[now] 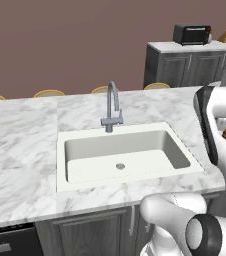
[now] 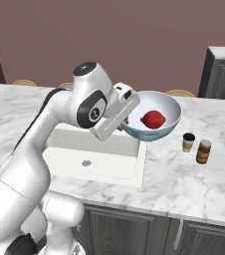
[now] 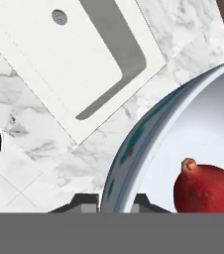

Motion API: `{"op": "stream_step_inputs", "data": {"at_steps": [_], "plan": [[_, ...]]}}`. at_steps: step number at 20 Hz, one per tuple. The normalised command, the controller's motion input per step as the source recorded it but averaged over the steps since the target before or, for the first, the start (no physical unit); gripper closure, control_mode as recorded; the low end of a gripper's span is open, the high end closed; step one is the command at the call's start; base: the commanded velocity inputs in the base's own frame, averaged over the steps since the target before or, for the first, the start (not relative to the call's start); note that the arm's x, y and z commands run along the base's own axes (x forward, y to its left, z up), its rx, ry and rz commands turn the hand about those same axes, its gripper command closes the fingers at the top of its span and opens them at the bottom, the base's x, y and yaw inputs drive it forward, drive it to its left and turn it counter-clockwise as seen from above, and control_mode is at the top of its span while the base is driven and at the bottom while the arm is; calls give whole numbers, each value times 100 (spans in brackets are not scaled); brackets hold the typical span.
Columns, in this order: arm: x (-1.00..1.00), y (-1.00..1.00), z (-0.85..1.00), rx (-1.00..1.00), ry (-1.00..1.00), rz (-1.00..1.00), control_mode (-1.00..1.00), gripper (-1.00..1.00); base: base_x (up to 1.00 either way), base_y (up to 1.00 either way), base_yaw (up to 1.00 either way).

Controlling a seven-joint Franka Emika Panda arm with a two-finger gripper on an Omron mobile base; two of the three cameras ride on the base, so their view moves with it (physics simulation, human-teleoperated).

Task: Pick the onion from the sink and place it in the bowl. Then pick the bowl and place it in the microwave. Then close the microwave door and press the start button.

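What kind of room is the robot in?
It looks like a kitchen. There's a sink with a curved faucet set in a marble counter, a toaster on a far cabinet, and the robot's gripper holding a bowl with an onion in it.

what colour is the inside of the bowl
Plain white inside the bowl; it shows best in the right base view, around the red onion.

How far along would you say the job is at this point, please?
Done: the onion lies in the bowl. In hand: the gripper pinches the bowl's rim, holding it above the counter beside the sink. Left: microwave, door, start button.
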Motion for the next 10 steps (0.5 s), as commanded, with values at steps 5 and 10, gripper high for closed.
{"op": "stream_step_inputs", "data": {"at_steps": [5, 10], "plan": [[-53, 88, 86, 0, -3, 25, -100, 100, 0, 0, 0], [-45, 77, 59, 0, 0, 30, -100, 100, 0, 0, 0]]}}
